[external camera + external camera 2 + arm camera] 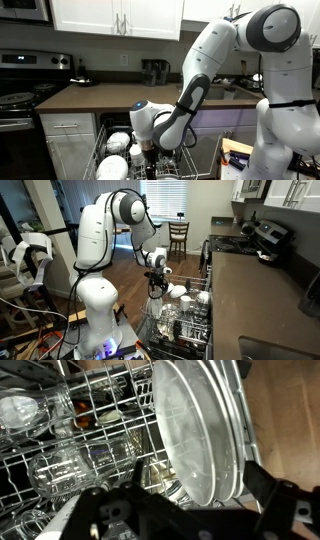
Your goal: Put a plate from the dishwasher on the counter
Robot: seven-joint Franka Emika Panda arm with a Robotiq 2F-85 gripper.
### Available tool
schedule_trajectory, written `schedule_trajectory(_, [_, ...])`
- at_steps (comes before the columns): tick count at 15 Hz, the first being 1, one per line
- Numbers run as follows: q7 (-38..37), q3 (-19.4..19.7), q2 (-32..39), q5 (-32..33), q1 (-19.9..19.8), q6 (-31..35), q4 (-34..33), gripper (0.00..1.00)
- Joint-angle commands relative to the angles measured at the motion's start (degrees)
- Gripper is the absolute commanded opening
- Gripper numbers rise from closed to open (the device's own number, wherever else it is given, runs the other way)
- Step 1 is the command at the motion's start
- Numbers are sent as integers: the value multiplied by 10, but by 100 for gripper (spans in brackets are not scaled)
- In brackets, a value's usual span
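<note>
Several white plates stand on edge in the dishwasher's wire rack [90,420]; the nearest plate [195,430] fills the middle of the wrist view. My gripper [200,488] is open. Its dark fingers [268,485] stand on either side of the plates' lower rims, and I cannot tell whether they touch. In both exterior views the gripper [150,150] [158,280] points down into the pulled-out dishwasher rack [170,165] [190,320]. The dark brown counter [110,95] [265,300] runs above the rack.
Clear glasses [20,410] sit in the rack beside the plates, with white bowls [118,142] further along. A black stove [20,100] [240,242] adjoins the counter. A small dark appliance [155,72] stands on the counter. A wooden chair [178,235] is behind.
</note>
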State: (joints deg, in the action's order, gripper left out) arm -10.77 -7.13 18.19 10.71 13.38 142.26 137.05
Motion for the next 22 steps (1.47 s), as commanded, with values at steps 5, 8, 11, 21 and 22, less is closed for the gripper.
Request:
schedule_trajectory(5, [-4,13,-8,36,11,-24,16,100])
schedule_trajectory(8, [1,12,-17,39,8,-26,17,100])
schedule_trajectory(11, [14,5,-27,26,1,-20,21,100])
schedule_trajectory(21, [27,11,-26,33,-3,-21,23,100])
schedule_trajectory(22, [26,12,-24,32,-4,-21,23,100])
